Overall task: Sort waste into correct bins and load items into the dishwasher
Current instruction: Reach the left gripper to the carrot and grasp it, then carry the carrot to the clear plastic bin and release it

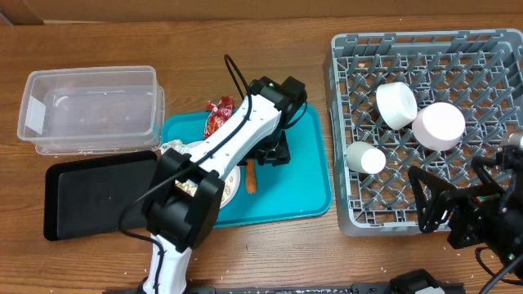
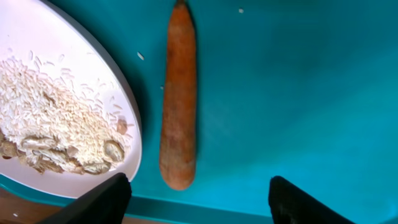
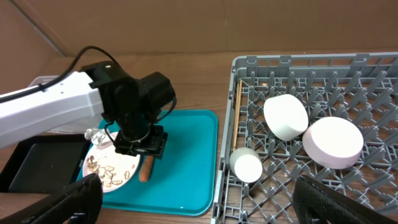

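While the left arm (image 1: 237,135) stretches across the teal tray (image 1: 306,175) in the overhead view, you see its black head hang over the carrot (image 1: 252,180). The carrot lies on the tray beside the plate (image 1: 233,189), which the arm mostly hides. A red wrapper (image 1: 217,114) sits at the tray's far left corner. A clear tub (image 1: 90,110) and a black tray (image 1: 94,196) stand on the table (image 1: 245,33) further left. Your right arm (image 1: 478,216) is at the near edge of the grey rack (image 1: 339,122), which holds a white bowl (image 1: 396,104), a larger pale bowl (image 1: 439,125) and a cup (image 1: 364,158).

From the left wrist, the left fingers (image 2: 106,199) stand spread wide at the bottom of the frame, pinching nothing. The carrot lies lengthwise on the teal ahead of the gap between them, untouched. The plate's rim curves just beside it, a sliver of teal between, and rice (image 2: 56,106) is heaped on the plate.

From the right wrist, the right fingers (image 3: 74,199) are spread wide too and empty, one at each lower corner. Beyond them you see the rack with both bowls and the cup, and a thin wooden stick (image 3: 238,118) along its left wall.
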